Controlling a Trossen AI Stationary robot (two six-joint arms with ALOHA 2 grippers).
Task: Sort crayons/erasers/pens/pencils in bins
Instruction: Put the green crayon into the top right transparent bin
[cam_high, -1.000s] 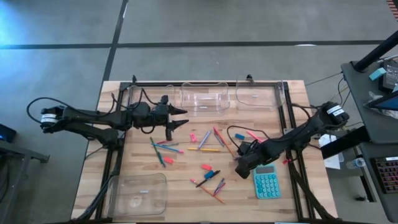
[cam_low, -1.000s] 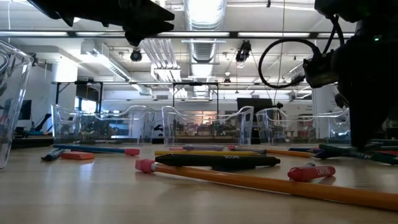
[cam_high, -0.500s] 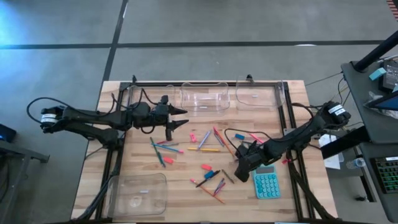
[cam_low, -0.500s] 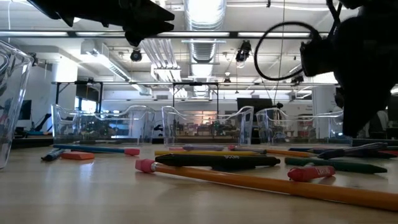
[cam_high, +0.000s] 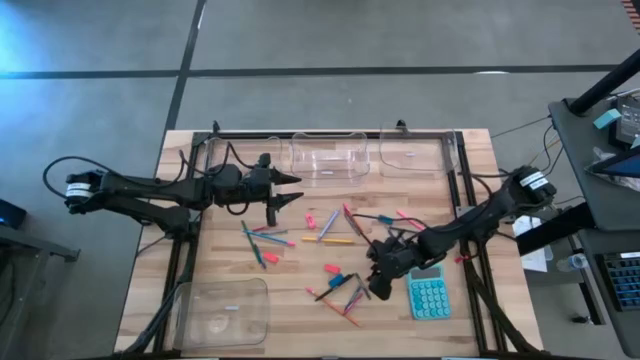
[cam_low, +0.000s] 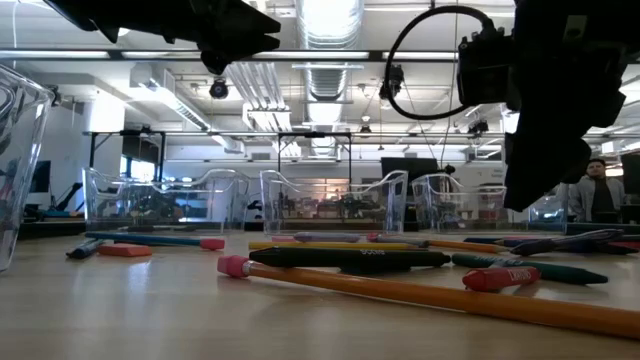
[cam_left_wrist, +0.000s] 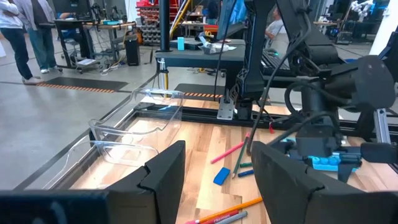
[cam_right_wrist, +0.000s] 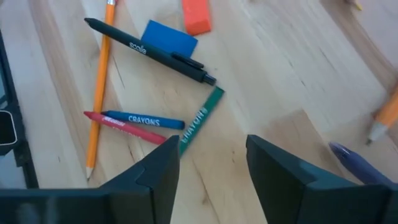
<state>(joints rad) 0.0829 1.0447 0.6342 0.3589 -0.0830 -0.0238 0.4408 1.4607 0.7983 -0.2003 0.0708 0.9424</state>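
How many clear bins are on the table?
4. High view: left bin, middle bin, right bin along the upper edge of the table; fourth bin at its lower-left corner.

The pale wooden table top (cam_right_wrist: 292, 68) looks smooth and matt; the clear rectangular plastic bins (cam_high: 325, 157) are glossy.

teal calculator (cam_high: 429, 296) near table's right edge, wooden table (cam_high: 300, 330), grey floor (cam_high: 100, 100)

The right gripper (cam_high: 374, 281) slid toward nine o'clock, away from the teal calculator (cam_high: 428, 295) and in over the scattered sticks. Its fingers parted, and a green crayon (cam_right_wrist: 200, 121) lay free on the wood just ahead of them.
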